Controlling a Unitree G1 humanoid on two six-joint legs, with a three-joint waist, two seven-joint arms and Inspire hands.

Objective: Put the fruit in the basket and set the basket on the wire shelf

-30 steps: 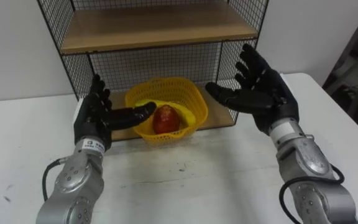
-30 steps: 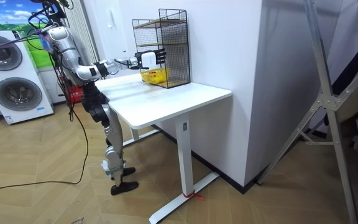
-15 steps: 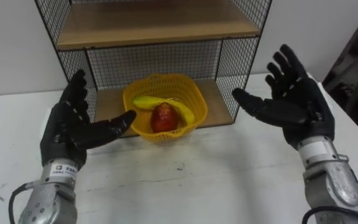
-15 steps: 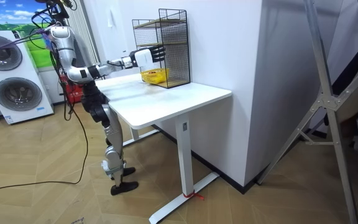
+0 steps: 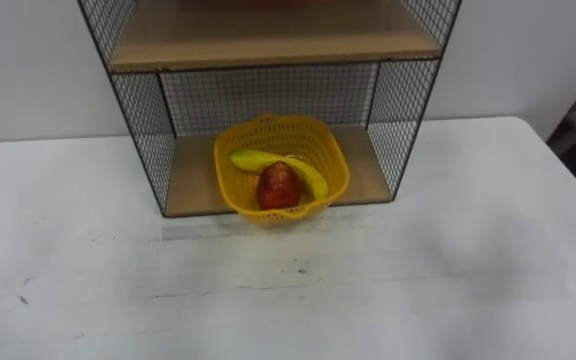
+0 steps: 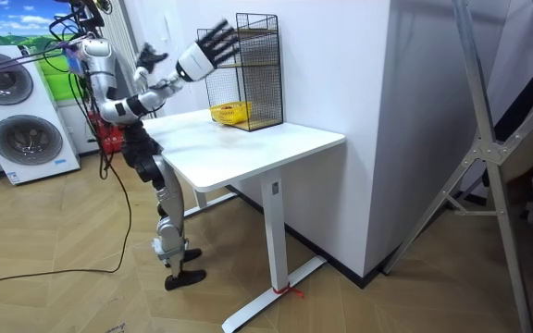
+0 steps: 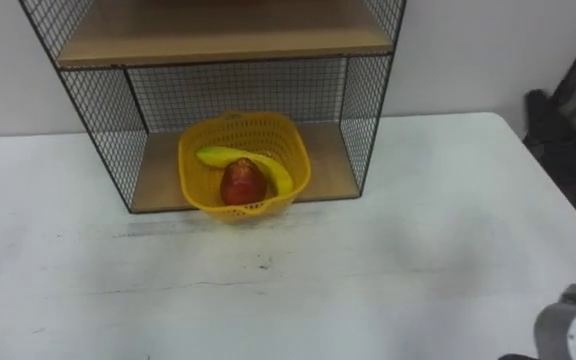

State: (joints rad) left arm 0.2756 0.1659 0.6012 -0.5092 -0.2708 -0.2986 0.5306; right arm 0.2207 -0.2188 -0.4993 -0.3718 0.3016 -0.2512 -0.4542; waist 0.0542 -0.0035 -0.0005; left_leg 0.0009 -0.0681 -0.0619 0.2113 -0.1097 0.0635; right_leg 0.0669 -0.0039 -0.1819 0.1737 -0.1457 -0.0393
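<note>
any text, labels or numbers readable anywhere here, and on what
None can be read.
The yellow basket, the wire shelf and the white table carry no print.
Anything on the washing machines in the room view is too small to read.

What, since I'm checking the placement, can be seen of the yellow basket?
The basket is yellow, of openwork plastic as it looks, roundish with a wavy rim and no visible handle. It stands upright on the lower wooden board of the wire shelf, its front seeming to reach just past the board's edge towards the table. Inside lie a banana and a red fruit, touching each other. Nothing else touches it.
</note>
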